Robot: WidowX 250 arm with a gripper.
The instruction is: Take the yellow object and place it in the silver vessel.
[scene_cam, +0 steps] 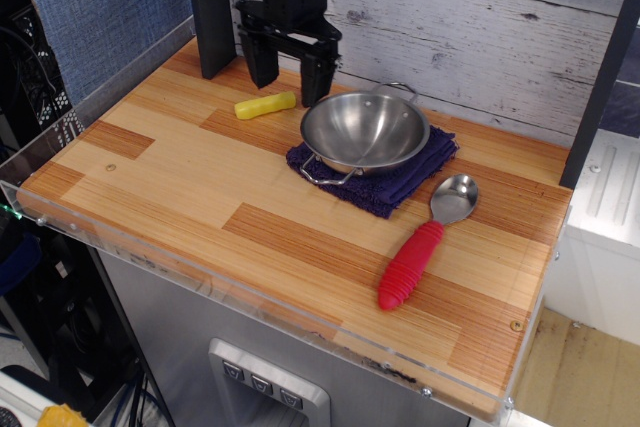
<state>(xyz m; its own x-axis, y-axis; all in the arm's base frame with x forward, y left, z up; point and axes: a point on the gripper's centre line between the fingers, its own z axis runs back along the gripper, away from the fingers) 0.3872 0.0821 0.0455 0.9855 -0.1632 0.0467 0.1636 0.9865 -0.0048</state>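
Note:
The yellow object point(265, 105) is a short yellow bar lying on the wooden table at the back left. The silver vessel point(364, 131) is a shiny round pan with two wire loop handles; it sits on a dark blue cloth point(400, 180) just right of the bar. My black gripper point(291, 80) hangs open and empty above the back of the table. Its fingers point down, just behind and slightly right of the bar and left of the pan's rim.
A silver spoon with a ribbed red handle point(420, 248) lies at the right front of the pan. A dark post point(210, 9) stands at the back left. A white plank wall point(480, 27) runs behind the table. The table's front edge point(250, 297) has a clear strip.

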